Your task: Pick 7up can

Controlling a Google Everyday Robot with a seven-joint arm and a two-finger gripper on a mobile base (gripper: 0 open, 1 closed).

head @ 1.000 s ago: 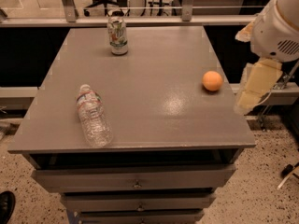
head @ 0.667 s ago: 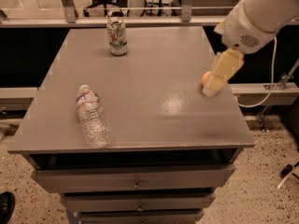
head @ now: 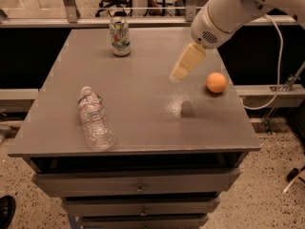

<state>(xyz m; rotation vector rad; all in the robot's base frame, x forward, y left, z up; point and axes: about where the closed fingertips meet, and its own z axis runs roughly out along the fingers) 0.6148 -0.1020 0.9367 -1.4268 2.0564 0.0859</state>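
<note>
small white-and-green metal 7up can [head: 119, 36]: upright near far edge of grey tabletop [head: 143, 70], lettering unreadable | cream two-finger gripper [head: 180, 72]: above the table's right half, tilted down-left, well apart from can, holding nothing, opening cannot be told | clear plastic water bottle [head: 95, 119]: lying front-left, red-banded label unreadable | round orange fruit [head: 216, 82]: right edge

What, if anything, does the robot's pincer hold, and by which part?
Nothing is held. The pincer hangs over the right half of the table, well apart from the 7up can, which stands untouched near the far edge.
</note>
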